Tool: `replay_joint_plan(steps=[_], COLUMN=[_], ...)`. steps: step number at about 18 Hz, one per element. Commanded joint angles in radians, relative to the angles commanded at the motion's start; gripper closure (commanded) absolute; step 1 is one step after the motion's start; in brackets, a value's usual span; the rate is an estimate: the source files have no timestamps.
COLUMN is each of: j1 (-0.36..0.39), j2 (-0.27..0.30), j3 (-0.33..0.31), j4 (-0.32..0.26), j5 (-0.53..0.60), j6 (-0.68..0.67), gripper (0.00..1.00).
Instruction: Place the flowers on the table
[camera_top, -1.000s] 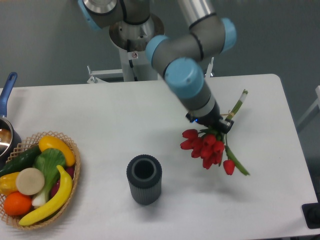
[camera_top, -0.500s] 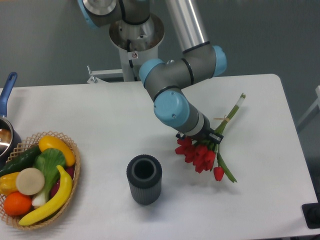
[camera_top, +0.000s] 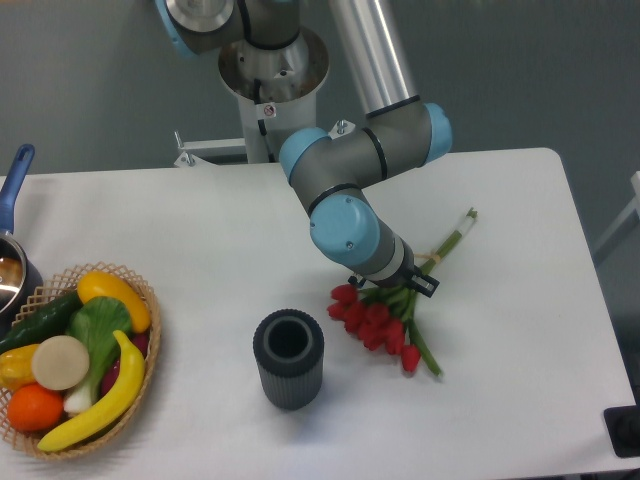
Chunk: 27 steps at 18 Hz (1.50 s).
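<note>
Lower and further left than before, the flowers (camera_top: 378, 320) are being let go by the opening claw (camera_top: 405, 284).

Bunch of red tulips, the flowers (camera_top: 385, 322), with green stems and leaves and a pale tie around the stems, lying low and slanted on the right half of the table (camera_top: 520, 380), roughly midway between far and near edges. Red heads clustered at the lower left end, one bloom and a leaf straggling toward the near edge; cut stem ends pointing up toward the far right corner. White matte tabletop with rounded corners, the bunch well inside its right edge; contact with the surface hard to confirm.
</note>
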Motion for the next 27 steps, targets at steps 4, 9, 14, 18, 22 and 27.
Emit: replay_joint_plan(steps=[4,9,14,18,22,27], j1=[0.023,0.095,0.193,0.247,0.333,0.461], j2=[0.063,0.147,0.265,0.331,0.399,0.471], j3=[-0.05,-0.037,0.018,0.026,0.028,0.017], j4=[-0.005,0.037,-0.138,-0.173,-0.245,-0.336], j5=[-0.145,-0.236,-0.373,-0.426,-0.477,-0.543], j6=[-0.024,-0.017,0.139,0.212,0.334,0.55], gripper=[0.0,0.0,0.0,0.0,0.0,0.0])
